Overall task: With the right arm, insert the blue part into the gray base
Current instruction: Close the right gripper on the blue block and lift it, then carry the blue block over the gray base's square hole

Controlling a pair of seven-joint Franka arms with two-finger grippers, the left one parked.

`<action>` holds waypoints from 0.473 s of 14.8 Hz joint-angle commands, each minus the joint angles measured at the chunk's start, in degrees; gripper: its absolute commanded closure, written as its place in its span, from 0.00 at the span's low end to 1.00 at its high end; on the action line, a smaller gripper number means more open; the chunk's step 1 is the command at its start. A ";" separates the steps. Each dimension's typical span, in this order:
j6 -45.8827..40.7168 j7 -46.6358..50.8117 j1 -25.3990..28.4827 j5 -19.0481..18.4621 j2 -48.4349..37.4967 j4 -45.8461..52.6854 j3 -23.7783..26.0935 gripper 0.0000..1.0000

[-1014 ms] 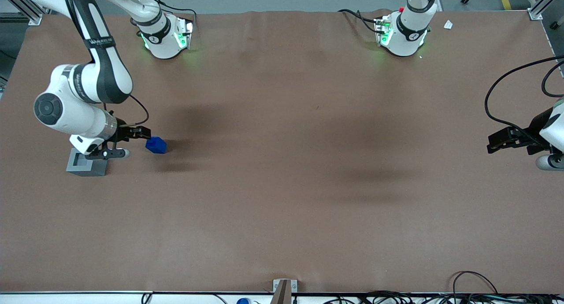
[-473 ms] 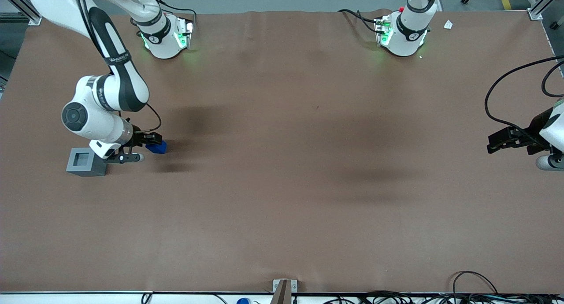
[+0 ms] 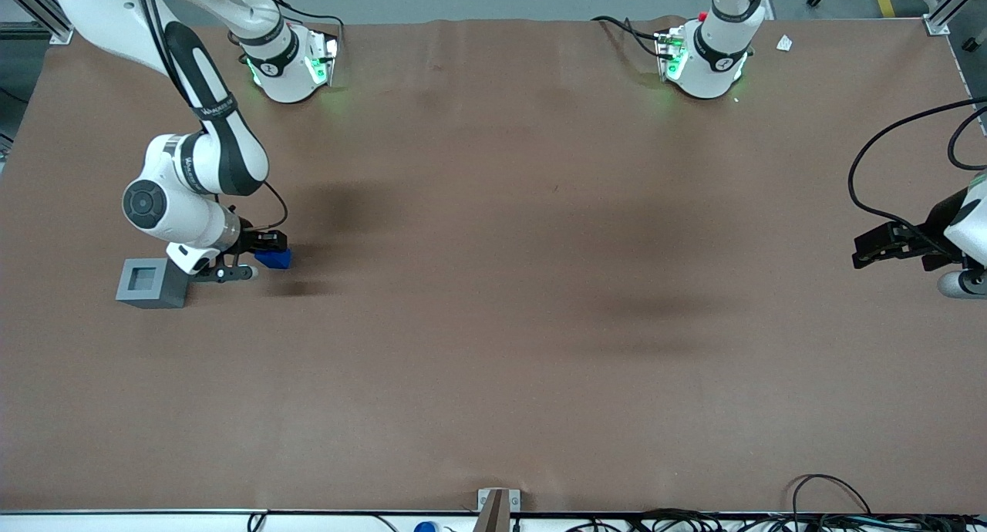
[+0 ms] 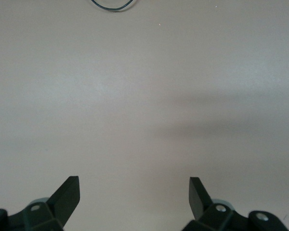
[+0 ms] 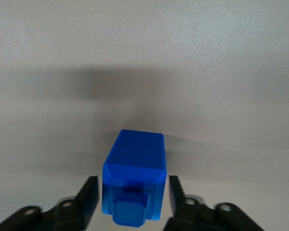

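Running this one remotely, and sweeping the front view from the working arm's end: first comes the light-gray cube-shaped base (image 3: 145, 283) with the square recess in its top, sitting just beside the black two-finger claw (image 3: 266, 248) on the white right arm (image 3: 202, 173) and a bit nearer the front camera than it. The claw is down low at the small bright-blue plastic block (image 3: 274, 259), and in the wrist view the claw (image 5: 130, 196) is spread wide with a finger on either side of the blue block (image 5: 134, 183), small gaps both sides, so it's bracketing the part, not gripping it yet. The block rests on the brown table cover (image 3: 493, 324) with its little stud facing the wrist camera. My worry is that the gaps don't look quite equal, so when it closes one finger may touch first and twist or shove the block. A skewed grip would then mean the block meets the recess crooked and jams on the rim. Also, the base is so close to the claw that a sloppy lift could clip it and shift it.
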 commanded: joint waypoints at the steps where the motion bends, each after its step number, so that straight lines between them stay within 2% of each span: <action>1: 0.00 0.47 0.27 1.02 -0.80 -0.36 -0.37 0.69; 3: -0.35 0.47 0.00 1.02 -1.59 0.25 -0.46 0.86; 5: -4.63 0.21 -0.09 1.02 -2.73 2.70 -1.42 0.92; 7: -14.62 -1.89 0.00 0.94 -2.91 9.27 -4.32 0.93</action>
